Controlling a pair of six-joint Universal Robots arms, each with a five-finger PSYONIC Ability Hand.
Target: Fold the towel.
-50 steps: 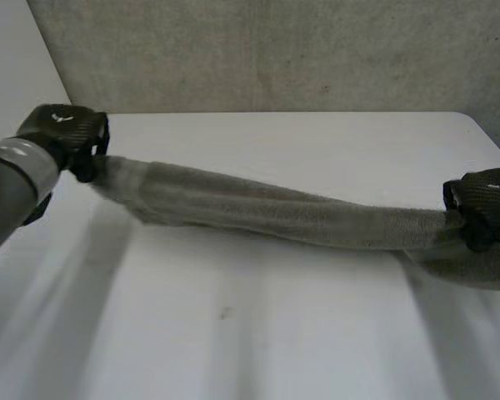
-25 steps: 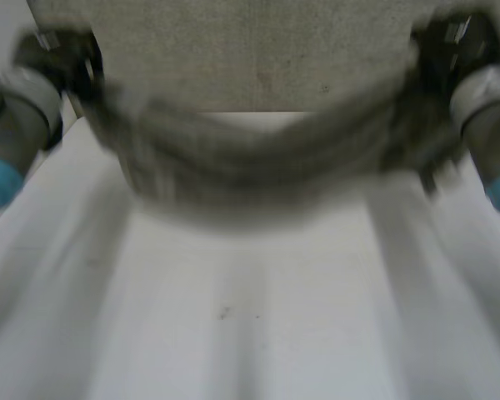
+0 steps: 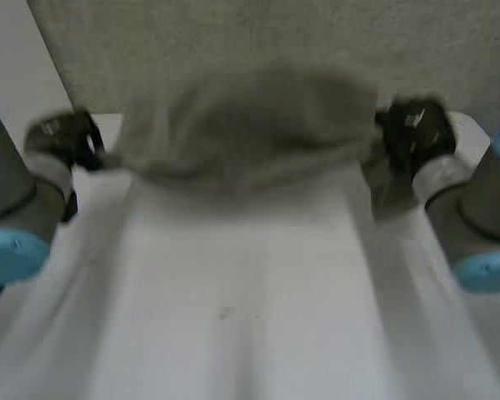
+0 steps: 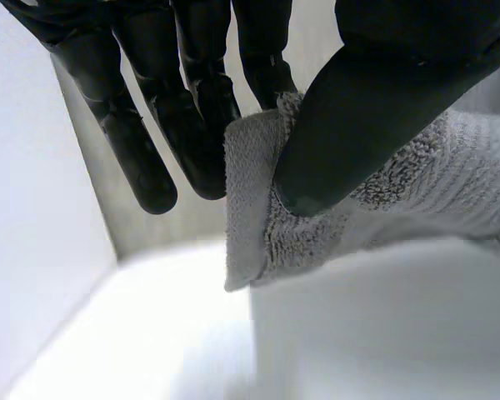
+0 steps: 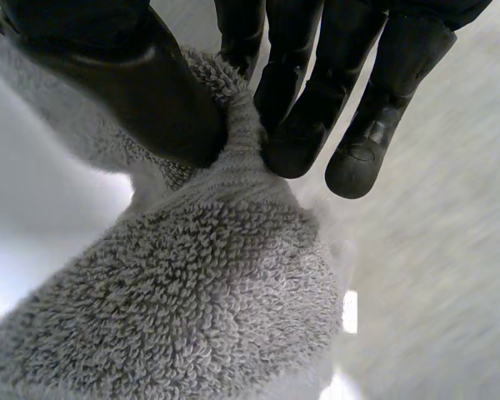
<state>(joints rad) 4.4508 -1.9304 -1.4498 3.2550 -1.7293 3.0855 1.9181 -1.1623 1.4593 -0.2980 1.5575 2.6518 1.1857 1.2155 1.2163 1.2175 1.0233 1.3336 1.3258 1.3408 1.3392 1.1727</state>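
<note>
Grey towel (image 3: 250, 125), long axis left-right; left hand (image 3: 62, 137) and right hand (image 3: 412, 133) each pinch one end.

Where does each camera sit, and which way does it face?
Head view: behind the arms, looking down at the table; both arms, left hand and right hand holding the towel.
Left wrist view: on that wrist, along the palm; thumb and fingers pinch the towel's edge.
Right wrist view: likewise; thumb and fingers pinch the towel.
Shared: the towel.

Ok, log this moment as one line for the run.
left hand: pinching one end of towel | right hand: pinching other end | towel: spans between hands, held above table
</note>
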